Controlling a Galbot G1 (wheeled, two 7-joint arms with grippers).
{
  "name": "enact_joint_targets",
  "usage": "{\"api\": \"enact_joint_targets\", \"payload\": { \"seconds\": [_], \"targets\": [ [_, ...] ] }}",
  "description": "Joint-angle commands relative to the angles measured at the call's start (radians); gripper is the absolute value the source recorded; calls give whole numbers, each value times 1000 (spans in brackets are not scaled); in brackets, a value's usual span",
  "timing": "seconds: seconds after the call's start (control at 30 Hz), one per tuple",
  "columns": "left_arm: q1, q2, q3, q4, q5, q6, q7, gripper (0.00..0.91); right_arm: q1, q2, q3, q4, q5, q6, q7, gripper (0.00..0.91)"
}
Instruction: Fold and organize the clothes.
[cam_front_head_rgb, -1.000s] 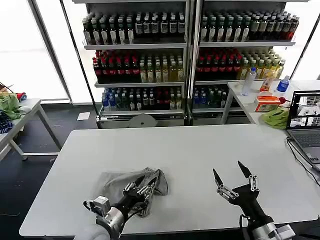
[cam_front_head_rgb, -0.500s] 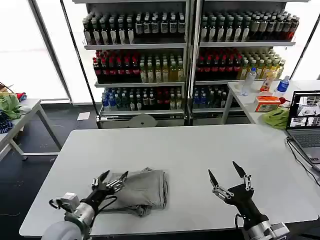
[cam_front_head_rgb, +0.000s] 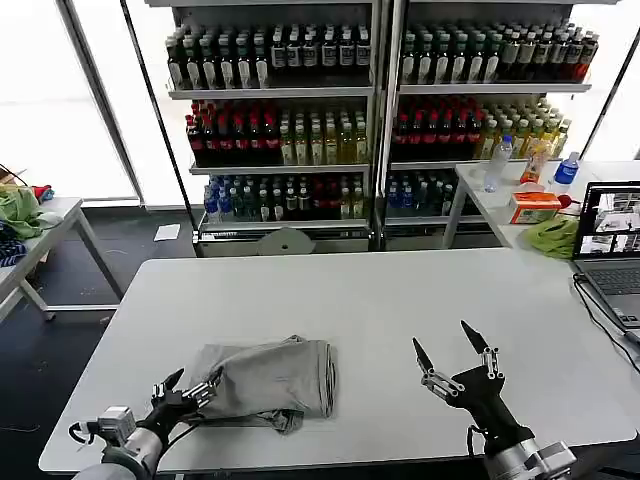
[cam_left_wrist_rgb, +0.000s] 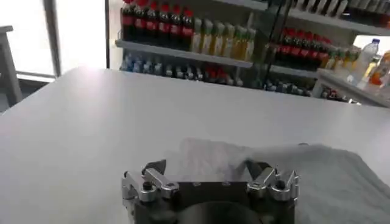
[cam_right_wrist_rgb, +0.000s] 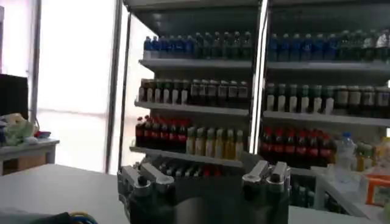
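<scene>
A light grey shirt (cam_front_head_rgb: 270, 380) lies folded into a rough bundle on the white table (cam_front_head_rgb: 370, 300), near its front left. The same grey fabric (cam_left_wrist_rgb: 317, 176) spreads just beyond my left gripper in the left wrist view. My left gripper (cam_front_head_rgb: 186, 388) is open at the bundle's left edge, low over the table, with nothing between its fingers (cam_left_wrist_rgb: 155, 173). My right gripper (cam_front_head_rgb: 447, 357) hovers open above the table's front right, well apart from the shirt, fingers pointing up and away.
A laptop (cam_front_head_rgb: 610, 250) with a cable sits at the table's right edge. Drink shelves (cam_front_head_rgb: 370, 110) stand behind. A side table at the right holds bottles, a box and a lime-green cloth (cam_front_head_rgb: 550, 235). Another small table (cam_front_head_rgb: 40, 235) with fabrics is at the far left.
My left gripper let go of the grey shirt and drew back leftward and toward the table's front edge, now open. The bundle settled flatter. My right gripper shifted slightly left.
</scene>
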Motion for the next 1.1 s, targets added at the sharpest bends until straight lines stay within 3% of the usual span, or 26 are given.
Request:
{"api": "enact_joint_targets", "payload": {
  "seconds": [0.03, 0.63, 0.73, 0.77, 0.8, 0.87, 1.1],
  "targets": [
    [4, -13, -2, 8, 23, 8, 1, 907, 1, 2, 1, -5, 4, 3, -1, 907],
    [-54, -43, 70, 68, 2, 10, -10, 907, 7, 8, -8, -19, 2, 2, -2, 907],
    [-54, -37, 66, 79, -12, 1, -12, 433, 6, 12, -6, -25, 1, 6, -3, 907],
    [-53, -35, 62, 81, -16, -3, -14, 191, 6, 14, -5, -26, 2, 6, -4, 907],
    [-52, -32, 58, 81, -21, -6, -15, 71, 7, 16, -4, -28, 3, 7, -5, 907],
    [-47, -27, 48, 81, -33, -10, -15, 0, 12, 19, -5, -33, 3, 9, -5, 907],
    [-36, -22, 14, 75, -75, -21, -13, 0, 23, 19, -11, -39, 4, 8, -4, 907]
  ]
}}
